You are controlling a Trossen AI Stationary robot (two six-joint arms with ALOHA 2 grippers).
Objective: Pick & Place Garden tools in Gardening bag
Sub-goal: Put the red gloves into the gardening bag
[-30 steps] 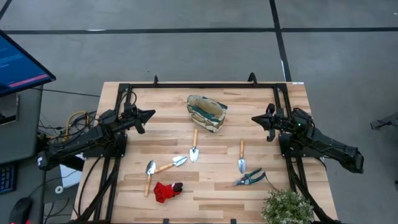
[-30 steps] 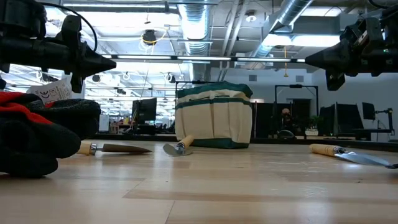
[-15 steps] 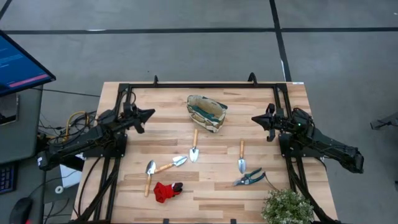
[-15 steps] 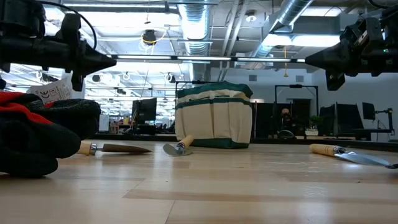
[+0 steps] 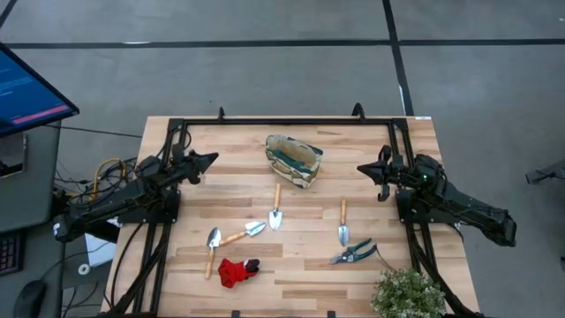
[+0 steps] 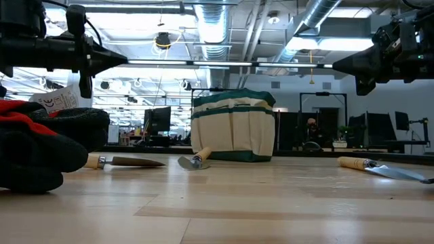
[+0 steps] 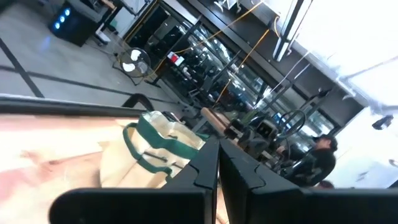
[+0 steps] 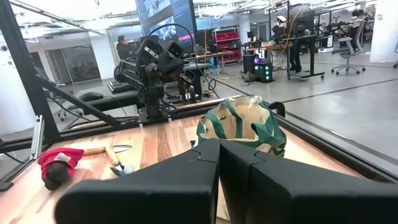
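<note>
We have the left gripper (image 5: 212,159) pinched shut on nothing, hovering above the table's left side, tip aimed right toward the bag (image 5: 294,160). Across from it the right gripper (image 5: 361,168) is clenched empty too, pointing left, just as high. The bag sits between the two of them at the far middle, mouth up, nothing in it that we can see.

All the tools lie nearer than the grippers. One trowel (image 5: 275,208) is in the centre, its long axis running near-far, handle toward the bag. Another trowel (image 5: 342,222) lies to the right, same lie, with the shears (image 5: 354,253) just nearer. Those two fall on the right arm's side. On the left, two crossed trowels (image 5: 229,239) and the glove (image 5: 235,271) are closer to the left arm.

We'd judge nothing is picked yet; either arm must drop and reach nearward, jaws opened across a handle.
</note>
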